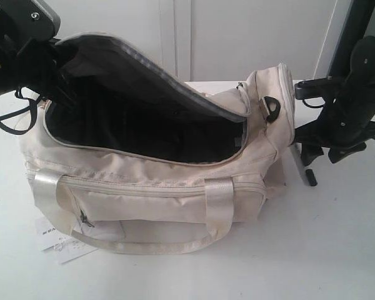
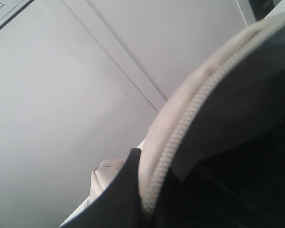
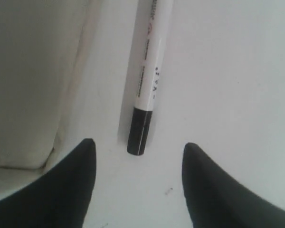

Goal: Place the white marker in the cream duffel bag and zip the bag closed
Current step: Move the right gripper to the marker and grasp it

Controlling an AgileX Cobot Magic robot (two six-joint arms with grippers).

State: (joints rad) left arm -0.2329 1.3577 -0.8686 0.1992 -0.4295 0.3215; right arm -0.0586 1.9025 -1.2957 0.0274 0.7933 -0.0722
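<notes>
The marker [image 3: 147, 61] lies on the bench [image 1: 337, 250] just right of the bag [image 1: 150, 187]. I judge it light, stiff and slick. My right claw [image 3: 137, 145] hangs spread at its black cap; I'd pinch mid-barrel. My left claw [image 1: 53, 65] is clenched on the bag's raised flap.

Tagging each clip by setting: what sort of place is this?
Probably a lab or test bench rather than a home: a bare white table, a plain white panelled wall behind it, and a left arm and right arm flanking the cream duffel bag.
</notes>
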